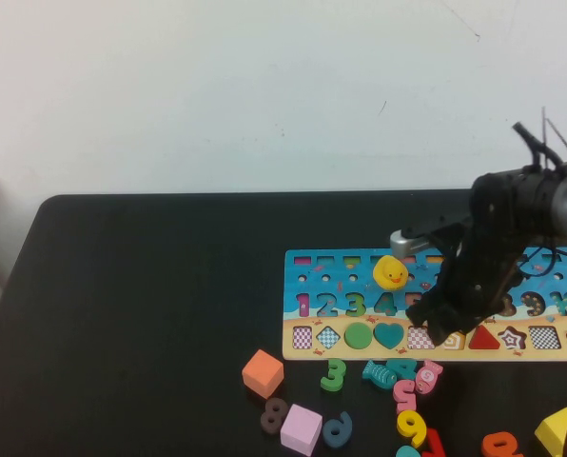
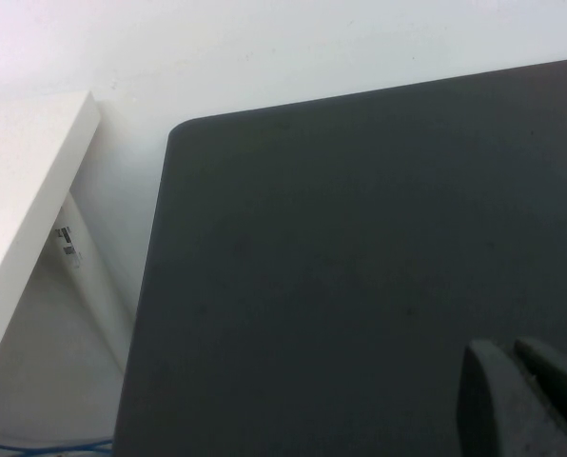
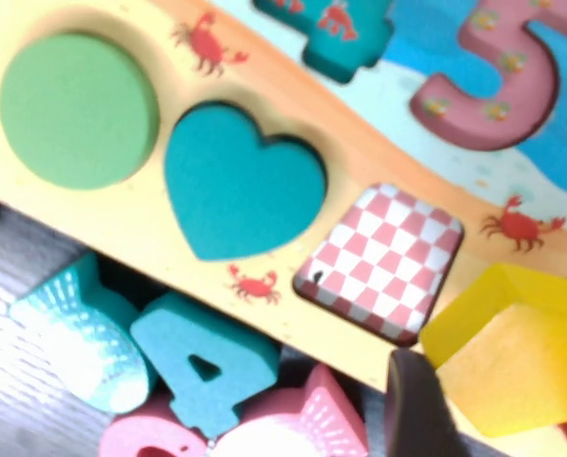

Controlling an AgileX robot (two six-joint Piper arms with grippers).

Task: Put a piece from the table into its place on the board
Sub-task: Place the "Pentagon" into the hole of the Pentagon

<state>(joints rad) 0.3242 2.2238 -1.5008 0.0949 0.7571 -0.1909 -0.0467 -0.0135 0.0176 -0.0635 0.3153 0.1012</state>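
My right gripper (image 1: 442,329) hangs low over the beige bottom row of the board (image 1: 341,261), to the right of the pink checkered square (image 1: 420,337). In the right wrist view one dark finger (image 3: 419,405) presses against the yellow pentagon piece (image 3: 512,357), which sits over the board's beige row (image 3: 122,224) beside the checkered square (image 3: 383,262); the other finger is out of view. In the high view the arm hides most of the piece. My left gripper (image 2: 512,357) shows only in the left wrist view, its fingers together over bare black table (image 2: 360,238).
Green circle (image 3: 74,109) and teal heart (image 3: 236,181) sit in their slots. A yellow duck (image 1: 390,273) stands on the board. Loose numbers lie in front of the board, with a yellow 9 (image 1: 412,426), orange cube (image 1: 263,371), pink cube (image 1: 302,428) and yellow cube (image 1: 561,430).
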